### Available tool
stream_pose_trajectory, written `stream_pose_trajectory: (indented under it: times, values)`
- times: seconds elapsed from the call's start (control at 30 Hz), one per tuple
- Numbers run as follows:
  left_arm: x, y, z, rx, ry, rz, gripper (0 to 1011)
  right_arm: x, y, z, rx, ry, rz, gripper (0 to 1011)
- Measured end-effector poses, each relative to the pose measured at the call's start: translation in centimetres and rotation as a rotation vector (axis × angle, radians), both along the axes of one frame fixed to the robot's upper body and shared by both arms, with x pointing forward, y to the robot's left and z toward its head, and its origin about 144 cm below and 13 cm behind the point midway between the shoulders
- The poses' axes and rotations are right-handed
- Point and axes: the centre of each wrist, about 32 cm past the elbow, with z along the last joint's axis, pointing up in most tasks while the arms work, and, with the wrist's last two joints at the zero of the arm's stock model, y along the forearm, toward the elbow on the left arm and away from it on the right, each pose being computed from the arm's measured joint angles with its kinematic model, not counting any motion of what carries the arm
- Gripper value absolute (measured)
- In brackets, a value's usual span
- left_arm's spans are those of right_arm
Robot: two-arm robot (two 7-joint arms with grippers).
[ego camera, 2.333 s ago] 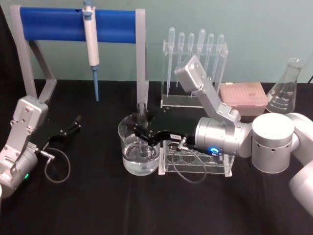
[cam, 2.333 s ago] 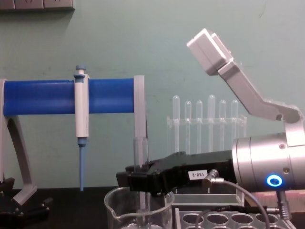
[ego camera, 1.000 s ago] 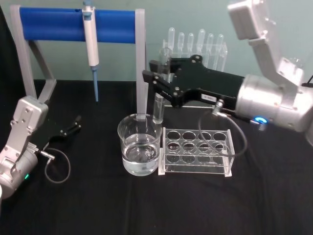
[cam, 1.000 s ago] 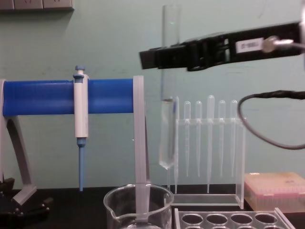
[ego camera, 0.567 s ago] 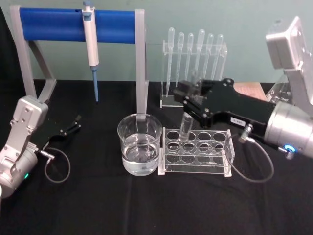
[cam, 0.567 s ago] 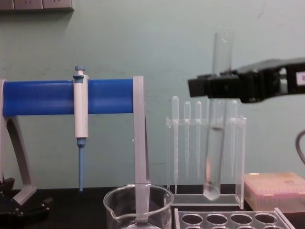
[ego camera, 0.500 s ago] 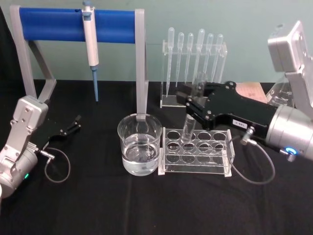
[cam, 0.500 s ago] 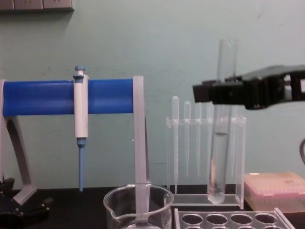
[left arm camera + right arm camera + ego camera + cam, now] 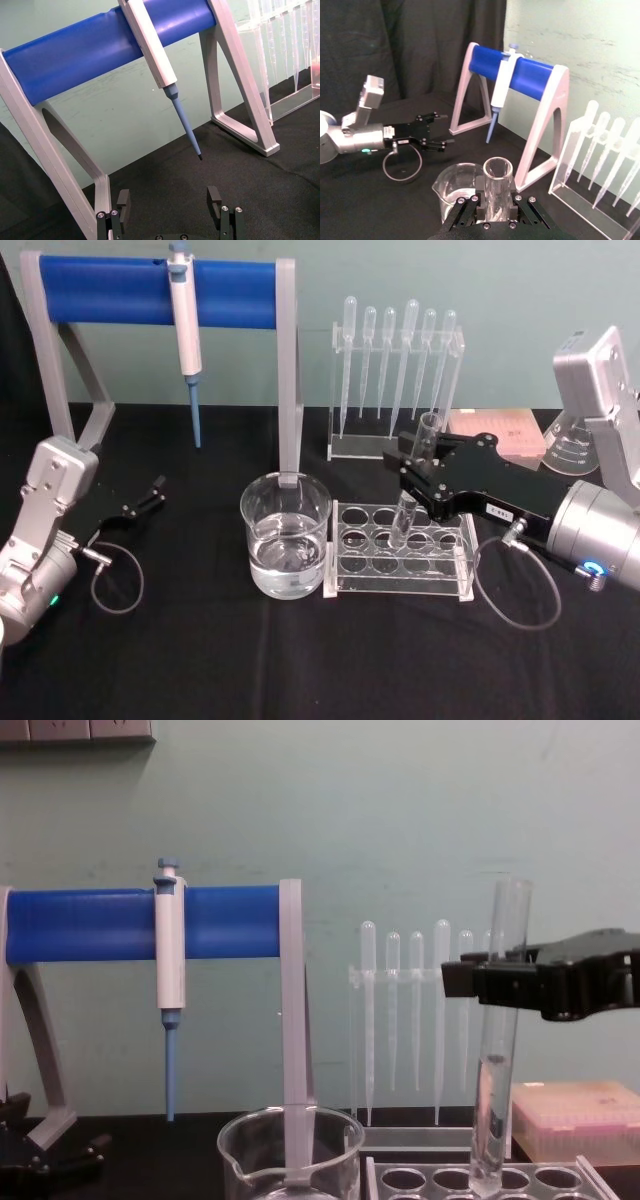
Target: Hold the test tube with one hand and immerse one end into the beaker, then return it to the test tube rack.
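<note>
One test tube (image 9: 413, 480) stands upright in my right gripper (image 9: 422, 472), jaws clamped on its upper part, its rounded end still above the clear rack (image 9: 400, 552) just beside the beaker (image 9: 286, 548). My left gripper (image 9: 140, 505) rests on the worktop (image 9: 200, 650), jaws apart.

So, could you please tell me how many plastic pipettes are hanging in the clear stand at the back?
6. The pipettes hang side by side, bulbs up, in one row across the clear stand, behind the tube rack; none seems hidden in the head view.
</note>
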Motion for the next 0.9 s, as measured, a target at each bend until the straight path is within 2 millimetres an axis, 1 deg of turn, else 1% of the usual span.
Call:
stream_pose_trajectory:
  times: [0.2,0.5,0.9]
  values:
    - [0.0,0.0,0.0,0.000,0.000,0.000,1000,0.4,-0.3,-1.1,0.004,0.012,-0.028,224]
    - [0.0,0.0,0.0,0.000,0.000,0.000,1000,1.2,-0.3,-2.0,0.006,0.019,-0.040,224]
    - [0.0,0.0,0.0,0.000,0.000,0.000,1000,2.1,0.1,-2.5,0.015,0.024,-0.030,224]
